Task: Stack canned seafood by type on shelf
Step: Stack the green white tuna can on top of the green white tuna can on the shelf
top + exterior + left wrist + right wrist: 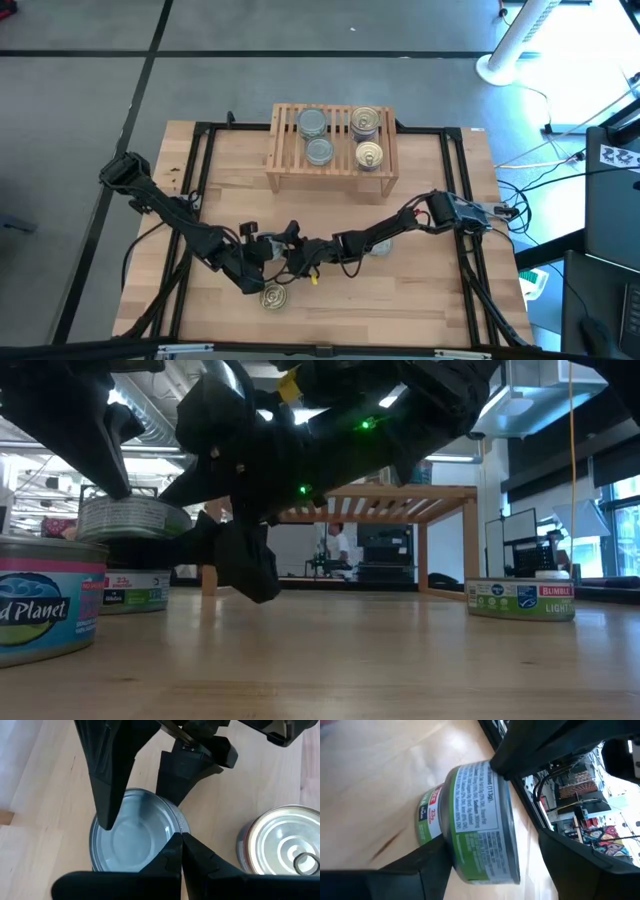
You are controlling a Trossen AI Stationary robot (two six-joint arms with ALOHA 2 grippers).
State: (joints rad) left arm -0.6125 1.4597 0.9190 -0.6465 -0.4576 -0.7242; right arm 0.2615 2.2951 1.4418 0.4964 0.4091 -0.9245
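Lower centre of high view, right fingers point(298, 258) clamp a silver tin point(475, 827) w/ left fingers point(181, 851) together beside it.

- Table point(420, 300): pale wood, smooth, satin, with visible grain.
- Shelf point(331, 180): light unfinished-looking wood, slatted top.
- Silver-topped tin point(131, 837): dull grey metal lid, satin sheen; glossy green printed paper label round its side.
- Gold-topped tin point(285, 845): shiny gold-coloured metal with ridged rings and a pull tab.
- Right gripper point(142, 807) fingers point(112, 775): matt black plastic.
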